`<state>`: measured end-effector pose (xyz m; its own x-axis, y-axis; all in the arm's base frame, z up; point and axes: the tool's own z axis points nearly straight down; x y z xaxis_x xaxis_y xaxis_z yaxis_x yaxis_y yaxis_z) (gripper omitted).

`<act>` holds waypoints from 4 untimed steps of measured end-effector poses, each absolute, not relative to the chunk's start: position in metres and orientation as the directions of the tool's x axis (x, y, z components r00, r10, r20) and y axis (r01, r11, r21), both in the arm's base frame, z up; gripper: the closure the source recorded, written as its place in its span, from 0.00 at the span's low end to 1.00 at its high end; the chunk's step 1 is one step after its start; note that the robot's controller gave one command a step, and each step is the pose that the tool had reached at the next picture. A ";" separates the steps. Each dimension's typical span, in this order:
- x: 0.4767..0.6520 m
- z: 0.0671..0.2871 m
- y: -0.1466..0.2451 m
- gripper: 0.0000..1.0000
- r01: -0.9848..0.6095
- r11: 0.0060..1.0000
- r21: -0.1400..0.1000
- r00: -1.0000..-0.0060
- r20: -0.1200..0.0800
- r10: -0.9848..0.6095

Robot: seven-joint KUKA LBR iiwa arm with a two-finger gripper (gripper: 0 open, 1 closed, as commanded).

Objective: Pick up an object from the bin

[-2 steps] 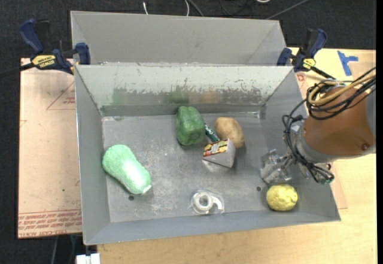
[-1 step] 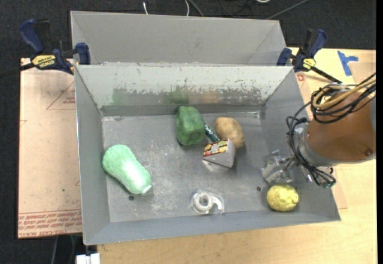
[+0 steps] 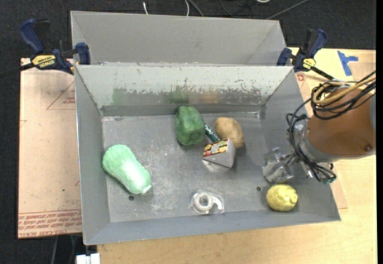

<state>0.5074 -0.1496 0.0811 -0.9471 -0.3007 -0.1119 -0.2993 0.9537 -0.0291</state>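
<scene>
One yellow lump [image 3: 281,197], perhaps a lemon, among seven things in the bin [image 3: 179,86].

We cannot make out the shape of the gripper [image 3: 277,167]: it reads as a grey, blurred tangle under the orange cover [image 3: 344,128], and the cover itself runs off the right edge. A small teal thing [image 3: 210,133] pokes out between the green pepper [image 3: 190,126] and the brown potato [image 3: 230,130], most of it hidden, so we cannot name it. The wedge-shaped box [image 3: 219,154] covers the potato's lower edge; its print is too small to read. The clear ring-like thing [image 3: 206,202] toward the front of the bin [image 3: 91,149] is too faint for us to identify.
</scene>
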 end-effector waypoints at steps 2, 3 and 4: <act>0.511 0.077 -0.152 1.00 -0.238 0.971 -0.029 -0.962 -0.133 -0.239; 0.511 0.077 -0.152 1.00 -0.237 0.971 -0.030 -0.962 -0.133 -0.239; 0.506 0.077 -0.153 1.00 -0.234 0.971 -0.036 -0.959 -0.154 -0.237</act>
